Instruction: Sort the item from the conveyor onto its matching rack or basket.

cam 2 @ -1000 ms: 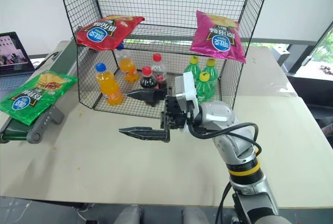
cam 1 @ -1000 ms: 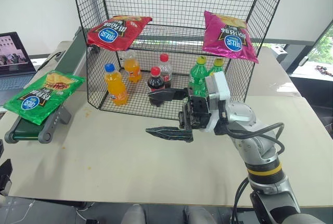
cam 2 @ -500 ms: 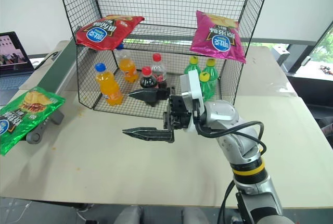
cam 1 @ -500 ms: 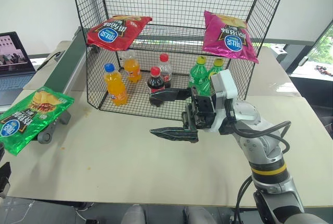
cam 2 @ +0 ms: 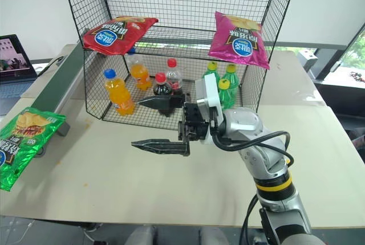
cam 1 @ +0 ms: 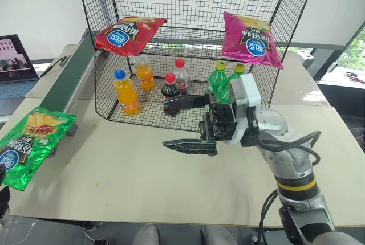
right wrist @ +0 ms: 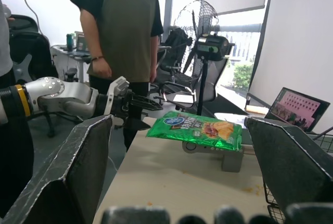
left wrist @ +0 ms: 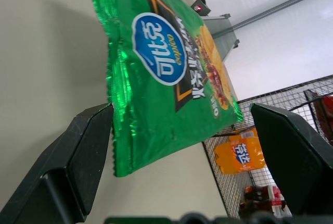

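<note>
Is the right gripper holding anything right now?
No, the right gripper hangs open and empty over the table.

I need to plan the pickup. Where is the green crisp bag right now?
In the head views, the green crisp bag hangs off the end of the conveyor at the table's left edge, with the open left hand right beside it.

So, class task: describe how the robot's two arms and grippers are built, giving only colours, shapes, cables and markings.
The right arm is silver-grey metal with a yellow-and-black band near the elbow and black cables looping alongside. Its white wrist block carries the right gripper, two long, tapering black fingers. In the right wrist view, the left arm looks alike: silver, yellow-banded, ending in the black-fingered left gripper.
</note>
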